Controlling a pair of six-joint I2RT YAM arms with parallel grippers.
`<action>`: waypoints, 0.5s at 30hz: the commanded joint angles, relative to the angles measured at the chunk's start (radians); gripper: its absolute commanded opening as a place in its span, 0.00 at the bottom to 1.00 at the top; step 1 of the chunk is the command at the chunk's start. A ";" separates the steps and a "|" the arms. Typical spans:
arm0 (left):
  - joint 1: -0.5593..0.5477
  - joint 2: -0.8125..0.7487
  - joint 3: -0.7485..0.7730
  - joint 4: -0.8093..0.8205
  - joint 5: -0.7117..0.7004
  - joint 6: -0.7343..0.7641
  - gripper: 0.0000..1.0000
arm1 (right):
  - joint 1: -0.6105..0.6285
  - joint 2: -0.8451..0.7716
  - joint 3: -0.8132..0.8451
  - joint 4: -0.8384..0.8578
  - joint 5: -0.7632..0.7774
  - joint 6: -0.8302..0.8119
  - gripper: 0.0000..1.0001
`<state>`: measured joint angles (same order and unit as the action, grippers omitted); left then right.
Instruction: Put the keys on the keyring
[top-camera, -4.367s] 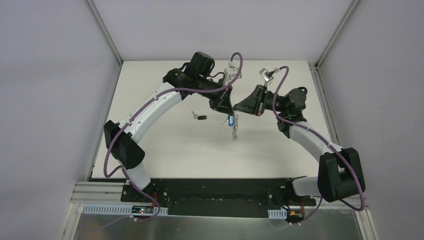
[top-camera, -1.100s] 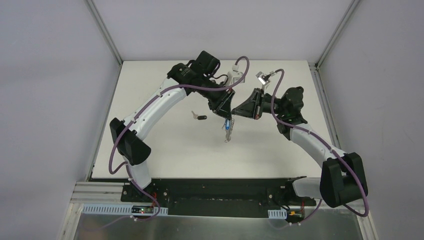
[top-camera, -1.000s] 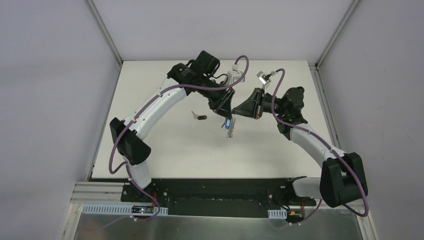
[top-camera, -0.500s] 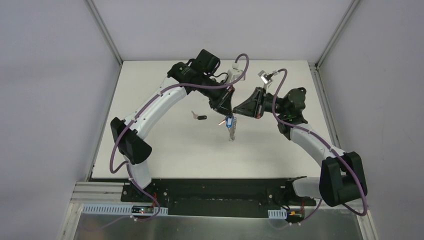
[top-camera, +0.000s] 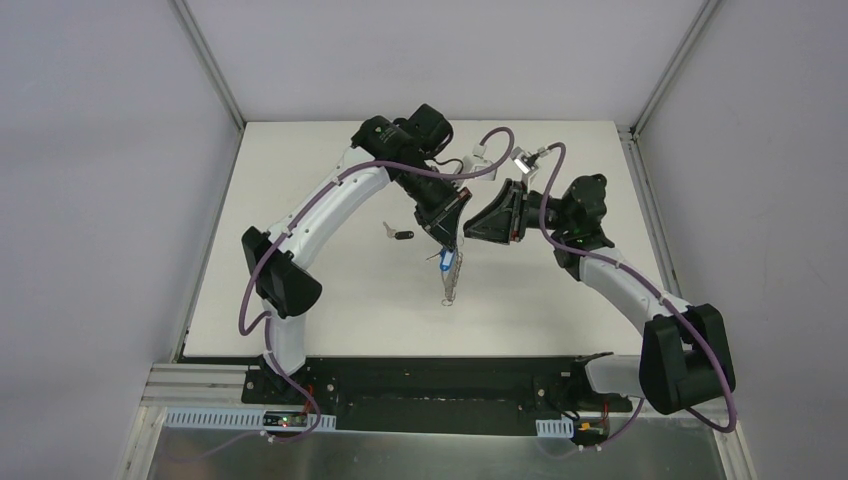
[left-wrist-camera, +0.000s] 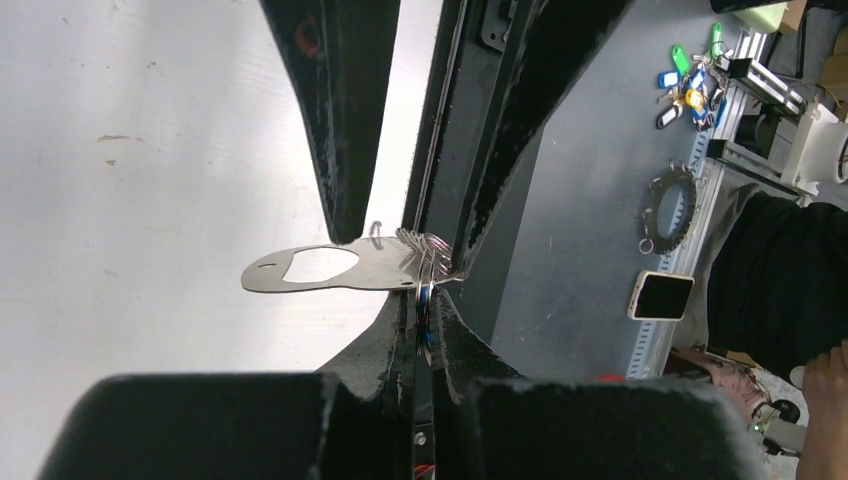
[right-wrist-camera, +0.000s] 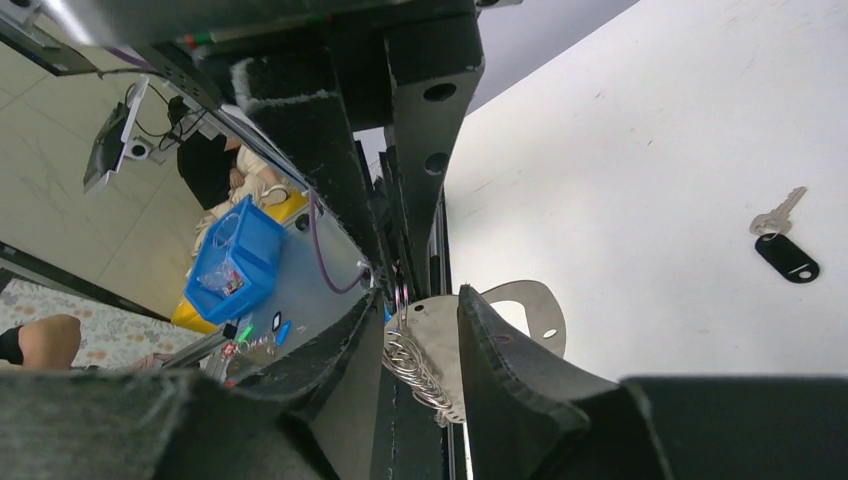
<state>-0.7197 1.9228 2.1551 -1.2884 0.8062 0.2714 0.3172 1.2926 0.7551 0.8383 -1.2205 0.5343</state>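
Note:
The keyring hangs in the air between both grippers over the table's middle (top-camera: 449, 288). In the left wrist view it is a flat silvery plate (left-wrist-camera: 318, 270) with wire rings (left-wrist-camera: 425, 245) bunched at one end. My left gripper (left-wrist-camera: 425, 325) (top-camera: 446, 232) is shut on the blue-tagged key (top-camera: 446, 260), a sliver of blue showing between its fingers, right at those rings. My right gripper (right-wrist-camera: 425, 310) (top-camera: 472, 227) faces it and is opening at the plate (right-wrist-camera: 455, 335). The black-headed key (top-camera: 400, 235) (right-wrist-camera: 787, 257) lies loose on the white table, left of the grippers.
The white table (top-camera: 330, 290) has metal frame posts at its back corners and grey walls on both sides. Beyond the table edge, the wrist views show a phone (left-wrist-camera: 660, 295), a bunch of coloured tags (left-wrist-camera: 690, 85) and a blue bin (right-wrist-camera: 235, 255).
My left arm has swung its wrist to the right and turned. The hanging keyring and blue tag have shifted slightly down and left. The right arm and the black key have barely moved.

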 joint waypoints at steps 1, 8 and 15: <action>-0.009 -0.004 0.055 -0.044 0.004 0.024 0.00 | 0.031 -0.033 0.038 -0.058 -0.033 -0.093 0.36; -0.017 0.001 0.053 -0.039 -0.001 0.023 0.00 | 0.056 -0.024 0.042 -0.105 -0.030 -0.131 0.33; -0.020 0.002 0.042 -0.030 -0.002 0.024 0.00 | 0.068 -0.012 0.055 -0.110 -0.026 -0.125 0.27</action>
<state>-0.7280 1.9263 2.1708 -1.3064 0.7986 0.2779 0.3759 1.2922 0.7593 0.7124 -1.2278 0.4320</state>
